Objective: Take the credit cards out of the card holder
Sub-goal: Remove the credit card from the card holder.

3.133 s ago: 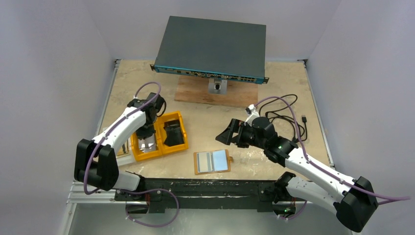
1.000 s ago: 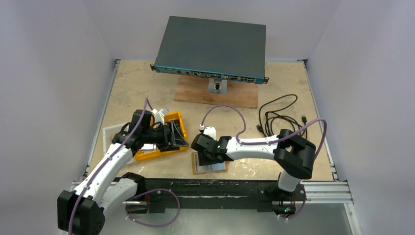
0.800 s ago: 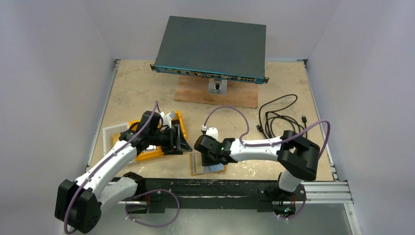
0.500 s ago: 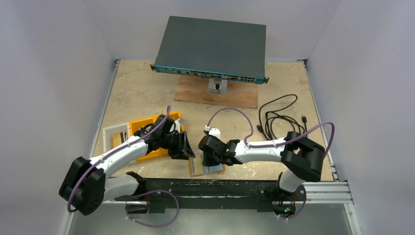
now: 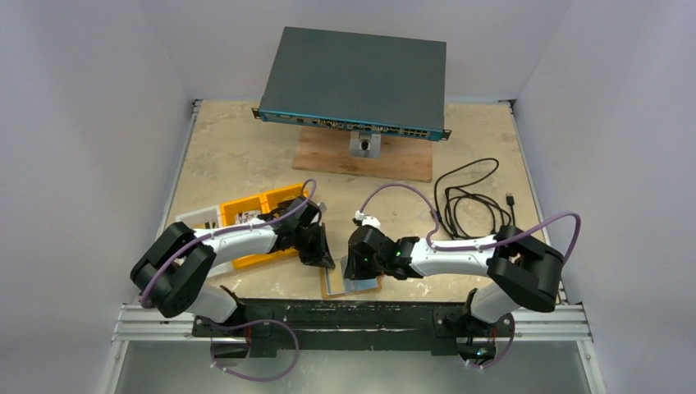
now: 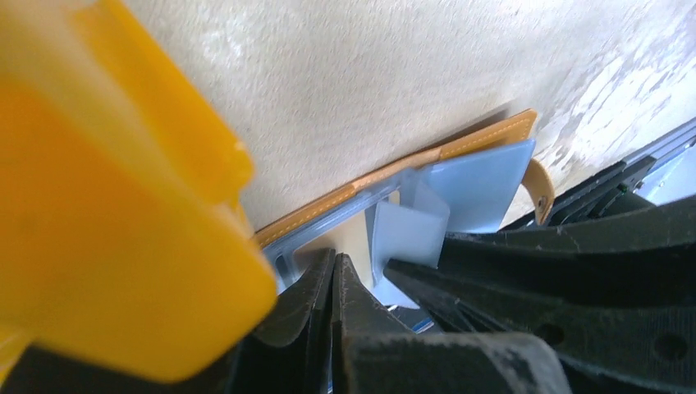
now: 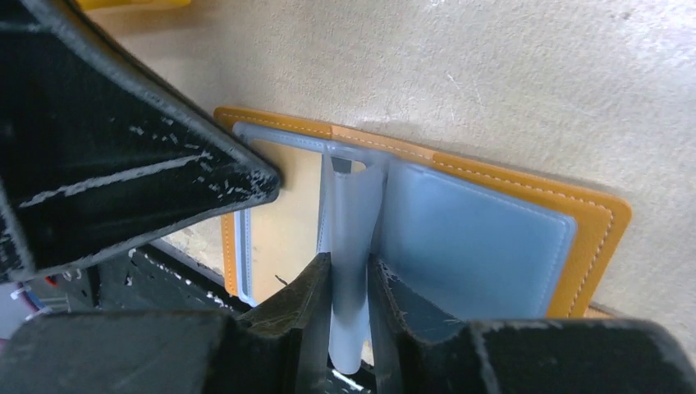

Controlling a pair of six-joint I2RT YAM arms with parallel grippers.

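Credit cards point(image 7: 353, 213) sit in the open card holder point(image 7: 599, 238) at the table's point(image 5: 246, 148) near edge; right gripper point(image 7: 349, 264) pinches an inner leaf upright, seemingly to get at the cards; left gripper point(image 6: 335, 267), closed on nothing, tips against the holder; next, draw a card straight out.

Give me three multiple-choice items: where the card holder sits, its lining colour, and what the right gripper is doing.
1. The flat tan-orange leather card holder lies on the beige table at its: A far edge; B near edge; C far left corner.
2. Its inner pockets are: A pale blue-grey; B red; C green.
3. The right gripper is: A wide open; B shut on nothing; C pinching an upright inner leaf.
Answers: B, as the top view shows; A, per both wrist views; C, its fingers clamp the leaf.
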